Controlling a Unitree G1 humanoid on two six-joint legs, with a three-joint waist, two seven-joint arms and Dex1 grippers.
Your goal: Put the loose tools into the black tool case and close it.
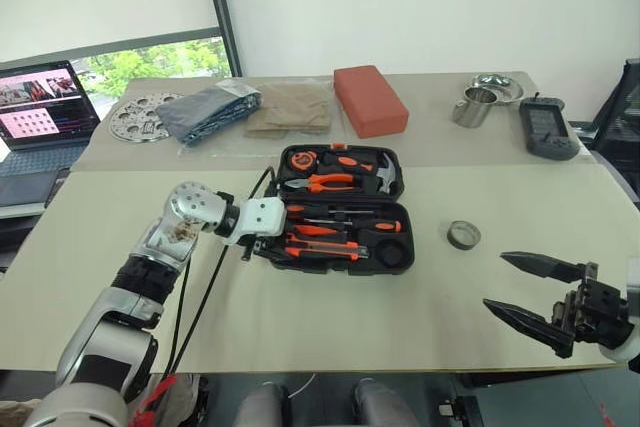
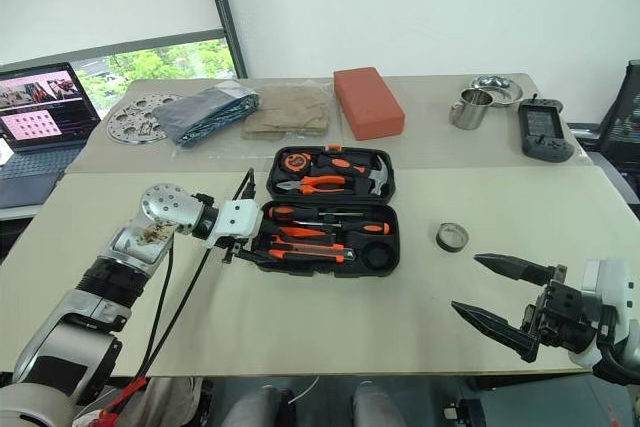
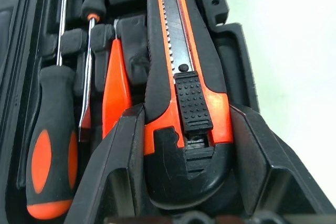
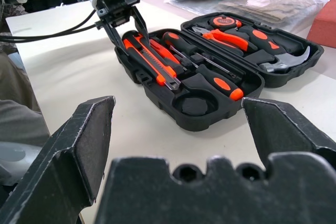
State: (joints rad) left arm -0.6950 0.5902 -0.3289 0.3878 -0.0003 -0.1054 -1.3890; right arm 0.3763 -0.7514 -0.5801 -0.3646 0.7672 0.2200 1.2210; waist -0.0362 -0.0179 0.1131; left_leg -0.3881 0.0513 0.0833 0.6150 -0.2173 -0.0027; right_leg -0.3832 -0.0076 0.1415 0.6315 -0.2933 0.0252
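No legible writing on utility knife (image 3: 181,77); laptop screen (image 1: 40,102) text unreadable.

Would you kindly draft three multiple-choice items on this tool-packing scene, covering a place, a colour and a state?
1. Where does the grey tape roll lie?
A. in the case's round slot
B. on the table right of the case
C. on the red block

2. What colour is the block behind the black tool case?
A. red-orange
B. blue
C. green

3. How does the right gripper stand?
A. shut on the tape roll
B. shut, empty
C. open, empty

Key: 1 B, the roll sits on bare table; 2 A, the block is red-orange; 3 C, its fingers are spread with nothing between.
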